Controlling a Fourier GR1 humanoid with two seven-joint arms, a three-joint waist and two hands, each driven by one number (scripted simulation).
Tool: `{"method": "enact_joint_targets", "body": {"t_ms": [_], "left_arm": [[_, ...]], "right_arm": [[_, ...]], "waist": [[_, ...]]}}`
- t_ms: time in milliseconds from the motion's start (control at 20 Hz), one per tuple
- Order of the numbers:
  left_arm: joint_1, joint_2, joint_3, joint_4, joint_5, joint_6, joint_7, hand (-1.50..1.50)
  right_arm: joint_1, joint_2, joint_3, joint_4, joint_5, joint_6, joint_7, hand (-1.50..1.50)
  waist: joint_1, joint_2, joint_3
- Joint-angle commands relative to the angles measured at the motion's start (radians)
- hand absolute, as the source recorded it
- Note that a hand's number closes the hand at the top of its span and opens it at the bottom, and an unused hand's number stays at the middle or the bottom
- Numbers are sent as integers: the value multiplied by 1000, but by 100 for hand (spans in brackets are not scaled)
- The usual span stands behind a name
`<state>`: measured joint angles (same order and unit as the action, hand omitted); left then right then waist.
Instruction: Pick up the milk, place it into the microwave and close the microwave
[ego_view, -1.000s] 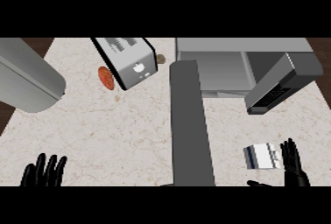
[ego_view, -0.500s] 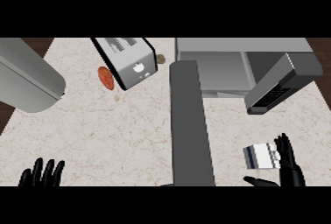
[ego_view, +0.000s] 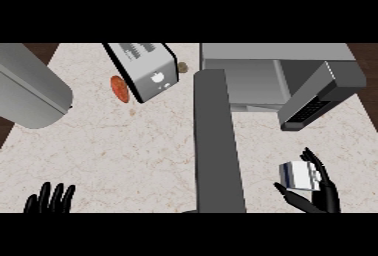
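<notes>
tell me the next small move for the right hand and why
Probably curl the right hand shut around the milk: the carton stands on the counter between its thumb and straight fingers, not yet gripped, and the microwave is already open.

Pale marbled counter, grey appliances, black hands

The counter (ego_view: 148, 150) is cream-white with faint tan veining, and dark brown shows past its edges. The microwave (ego_view: 251, 75) is mid-grey, its open door (ego_view: 317, 97) darker grey with a black panel (small pale marks on it). The milk (ego_view: 299, 176) is white with a blue-grey side. The toaster (ego_view: 144, 70) is silvery white edged in black; beside it lies a red-orange round thing (ego_view: 119, 88). Both the right hand (ego_view: 321, 192) and left hand (ego_view: 50, 200) are black.
</notes>
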<state>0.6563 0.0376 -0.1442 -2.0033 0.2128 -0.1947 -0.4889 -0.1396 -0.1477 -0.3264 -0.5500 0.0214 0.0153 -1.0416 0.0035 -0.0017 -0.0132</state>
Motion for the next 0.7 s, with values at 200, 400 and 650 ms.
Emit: {"method": "enact_joint_targets", "body": {"t_ms": [200,400,650], "left_arm": [[16,-2,-14,54,-11,-27,-60,-150],[-11,-1,2,-37,11,22,43,-150],[-13,47,57,-5,86,-49,27,-150]], "right_arm": [[-144,16,-24,113,31,-161,-82,150],[-155,-42,-82,125,-2,-166,-97,150],[-273,32,-53,195,35,-204,-122,150]], "waist": [[12,3,14],[8,4,15],[24,9,16]]}}
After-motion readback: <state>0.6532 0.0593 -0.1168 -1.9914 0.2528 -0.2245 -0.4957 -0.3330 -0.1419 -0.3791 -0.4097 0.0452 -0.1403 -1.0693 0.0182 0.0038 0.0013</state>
